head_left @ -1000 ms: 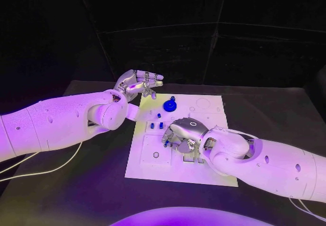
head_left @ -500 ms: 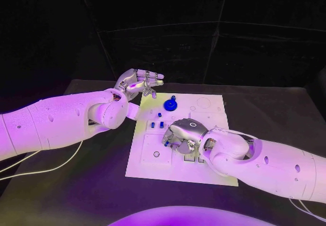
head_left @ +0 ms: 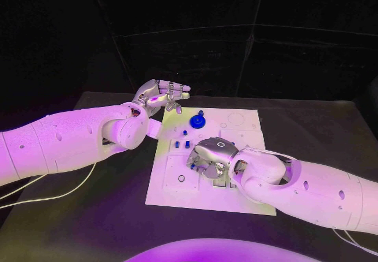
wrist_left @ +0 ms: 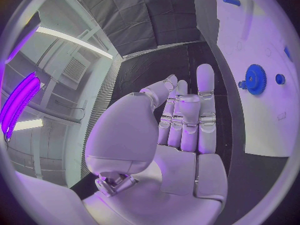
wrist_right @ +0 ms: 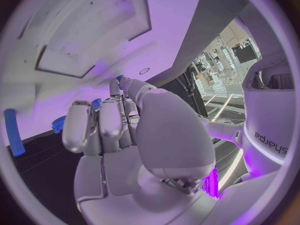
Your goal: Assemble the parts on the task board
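Board (head_left: pixel 206 203) lies white at mid-table in the head view, a blue gear (head_left: pixel 198 121) standing near its far edge and small blue pegs (head_left: pixel 182 144) in its left middle. The left hand (head_left: pixel 160 96) hovers at the far left corner, fingers curled, nothing visible in them. The right hand (head_left: pixel 211 161) hovers over mid-board; whether it pinches a part I cannot tell.

Left wrist view: fingers (wrist_left: pixel 186 116) lie together, empty, the gear (wrist_left: pixel 255 78) well apart.

Right wrist view: fingers (wrist_right: pixel 100 125) bunch above the board (wrist_right: pixel 75 45), blue bits (wrist_right: pixel 95 103) at their tips, a blue bar (wrist_right: pixel 14 132) beside.

Judgement: a part may be in the right hand; next calls for opening that hand to release it.
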You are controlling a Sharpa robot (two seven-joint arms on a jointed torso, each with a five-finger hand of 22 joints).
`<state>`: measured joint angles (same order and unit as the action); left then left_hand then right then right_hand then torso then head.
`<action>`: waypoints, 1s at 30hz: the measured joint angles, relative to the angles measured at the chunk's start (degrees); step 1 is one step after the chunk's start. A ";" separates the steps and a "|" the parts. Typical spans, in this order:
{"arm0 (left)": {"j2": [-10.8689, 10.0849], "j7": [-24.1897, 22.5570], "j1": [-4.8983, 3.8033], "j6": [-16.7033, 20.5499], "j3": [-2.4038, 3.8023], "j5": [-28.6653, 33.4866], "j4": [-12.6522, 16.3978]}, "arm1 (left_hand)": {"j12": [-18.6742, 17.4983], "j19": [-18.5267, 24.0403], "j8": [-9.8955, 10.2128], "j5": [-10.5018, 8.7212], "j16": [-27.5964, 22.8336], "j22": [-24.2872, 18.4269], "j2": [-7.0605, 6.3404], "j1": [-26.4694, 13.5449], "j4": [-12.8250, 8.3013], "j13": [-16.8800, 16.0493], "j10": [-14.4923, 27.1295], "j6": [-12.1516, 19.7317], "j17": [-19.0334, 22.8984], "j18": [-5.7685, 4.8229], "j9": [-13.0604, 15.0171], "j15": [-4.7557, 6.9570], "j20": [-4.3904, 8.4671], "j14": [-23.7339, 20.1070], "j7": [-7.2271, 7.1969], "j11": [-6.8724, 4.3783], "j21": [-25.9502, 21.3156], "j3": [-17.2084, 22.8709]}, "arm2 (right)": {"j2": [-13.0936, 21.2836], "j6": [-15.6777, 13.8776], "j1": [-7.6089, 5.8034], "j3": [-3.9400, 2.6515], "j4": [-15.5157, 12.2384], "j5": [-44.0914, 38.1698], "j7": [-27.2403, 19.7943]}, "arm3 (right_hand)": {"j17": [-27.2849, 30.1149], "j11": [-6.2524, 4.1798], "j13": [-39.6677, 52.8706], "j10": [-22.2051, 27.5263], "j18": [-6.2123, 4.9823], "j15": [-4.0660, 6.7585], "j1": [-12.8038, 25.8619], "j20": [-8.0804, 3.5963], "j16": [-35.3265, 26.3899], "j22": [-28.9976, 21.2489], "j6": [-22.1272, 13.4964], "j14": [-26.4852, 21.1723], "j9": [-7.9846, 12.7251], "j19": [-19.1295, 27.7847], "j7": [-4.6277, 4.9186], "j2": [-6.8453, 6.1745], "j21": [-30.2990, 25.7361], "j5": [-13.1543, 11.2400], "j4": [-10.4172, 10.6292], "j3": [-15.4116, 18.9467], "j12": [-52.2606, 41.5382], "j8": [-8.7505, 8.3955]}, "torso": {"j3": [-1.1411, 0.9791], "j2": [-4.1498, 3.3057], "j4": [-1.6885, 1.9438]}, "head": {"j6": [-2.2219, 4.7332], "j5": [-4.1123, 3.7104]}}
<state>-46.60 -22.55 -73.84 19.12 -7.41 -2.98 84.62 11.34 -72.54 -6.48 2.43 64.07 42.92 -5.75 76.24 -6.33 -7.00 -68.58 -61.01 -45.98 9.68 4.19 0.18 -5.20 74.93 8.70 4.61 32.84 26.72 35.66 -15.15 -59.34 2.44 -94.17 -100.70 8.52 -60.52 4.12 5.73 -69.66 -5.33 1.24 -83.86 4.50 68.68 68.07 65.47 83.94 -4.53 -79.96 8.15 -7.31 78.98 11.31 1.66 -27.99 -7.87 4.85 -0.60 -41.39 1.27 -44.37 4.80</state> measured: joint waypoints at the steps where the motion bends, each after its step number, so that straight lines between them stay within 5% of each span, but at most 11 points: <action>1: 0.00 0.01 0.00 -0.01 0.00 0.00 0.00 | 0.00 0.00 0.00 0.00 0.00 0.00 0.00 0.00 0.00 0.00 0.00 0.00 0.00 0.00 0.00 0.00 0.00 0.00 0.00 0.00 0.00 0.00 | -0.08 0.11 0.00 0.00 0.03 -0.08 0.06 | 0.08 0.08 -0.13 0.34 0.00 0.00 0.25 0.00 0.00 -0.09 -0.16 0.00 0.05 0.00 0.16 -0.24 0.00 0.01 -0.01 -0.02 0.23 -0.21 | 0.00 0.00 0.00 | -0.02 0.00; 20: -0.02 0.17 -0.01 -0.45 0.00 0.00 -0.01 | 0.00 0.00 0.00 0.00 -0.22 0.01 0.00 0.00 0.00 0.01 0.21 0.00 0.22 0.00 0.01 0.21 0.00 -0.22 0.00 -0.21 0.00 0.00 | 0.34 -0.01 0.08 0.18 -0.19 -0.71 0.48 | 1.88 2.13 -2.14 7.06 0.00 -1.56 3.55 1.66 -0.22 -1.88 -5.21 0.10 0.81 0.81 1.60 -2.14 -0.88 0.04 0.41 1.03 3.79 -1.08 | -0.01 0.02 0.00 | -0.02 -0.03; 30: -0.07 0.26 -0.01 -0.67 0.00 0.00 -0.30 | 0.00 0.00 0.00 0.00 -0.22 0.01 0.00 0.00 0.00 -0.04 0.21 0.00 0.22 0.00 0.01 0.21 0.00 -0.21 0.00 -0.21 0.00 0.00 | 5.14 -4.58 0.06 0.11 -5.52 -0.31 -0.33 | 2.03 2.02 -2.03 7.35 -0.01 -1.56 3.84 2.07 -0.25 -2.76 -7.32 0.10 0.81 1.22 1.53 -2.45 -1.30 0.35 0.09 1.35 3.22 -1.08 | -0.07 0.04 -0.07 | 0.19 -0.05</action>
<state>-46.67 -22.29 -73.85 18.45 -7.41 -2.98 84.32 11.33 -72.54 -6.48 2.43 63.86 42.93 -5.75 76.24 -6.33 -7.04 -68.37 -61.01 -45.77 9.68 4.20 0.40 -5.20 74.72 8.70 4.40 32.84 26.72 40.81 -19.73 -59.29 2.55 -99.69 -101.01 8.20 -58.49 6.14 3.70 -62.31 -5.34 -0.31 -80.02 6.57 68.43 65.31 58.15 84.05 -3.72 -78.74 9.68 -9.76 77.68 11.66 1.75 -26.64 -4.65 3.77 -0.67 -41.34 1.20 -44.18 4.75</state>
